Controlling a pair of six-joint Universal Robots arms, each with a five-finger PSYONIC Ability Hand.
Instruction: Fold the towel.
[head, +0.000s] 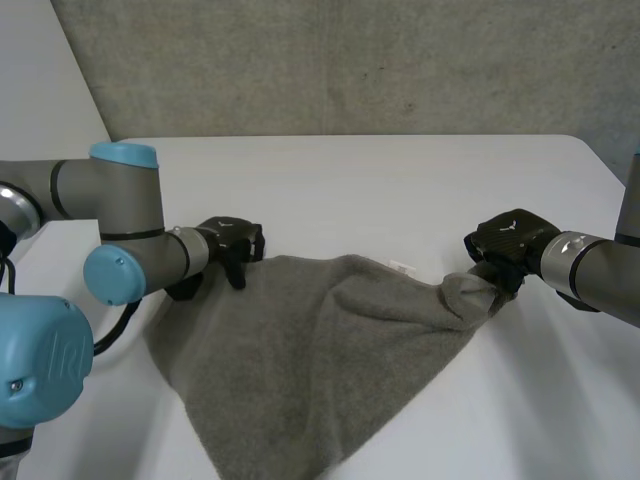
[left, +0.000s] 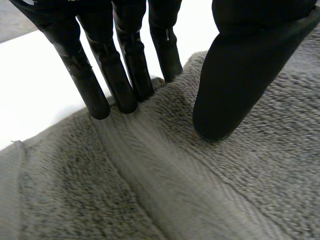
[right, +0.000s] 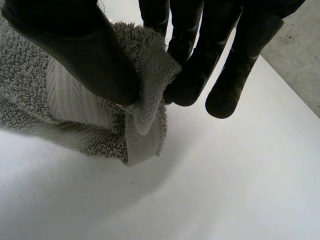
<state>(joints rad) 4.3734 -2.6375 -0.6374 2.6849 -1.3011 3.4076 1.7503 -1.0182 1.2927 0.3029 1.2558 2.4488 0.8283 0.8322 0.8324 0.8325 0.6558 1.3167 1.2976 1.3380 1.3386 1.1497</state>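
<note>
A grey towel (head: 310, 350) lies rumpled on the white table (head: 400, 180), running from a far left corner toward the near edge. My left hand (head: 232, 245) is at that far left corner. In the left wrist view its straight fingers (left: 95, 85) stand at the towel's edge and its thumb (left: 235, 75) presses down on the cloth (left: 200, 190), with a ridge of towel between them. My right hand (head: 508, 240) holds the towel's right corner, raised a little off the table. In the right wrist view that corner (right: 145, 105) is pinched between thumb (right: 85, 55) and fingers (right: 195, 65).
White tabletop (right: 200, 190) lies bare beyond and to the right of the towel. A grey wall (head: 350, 60) runs behind the table's far edge. The left arm's elbow (head: 120, 230) sits close to the towel's left side.
</note>
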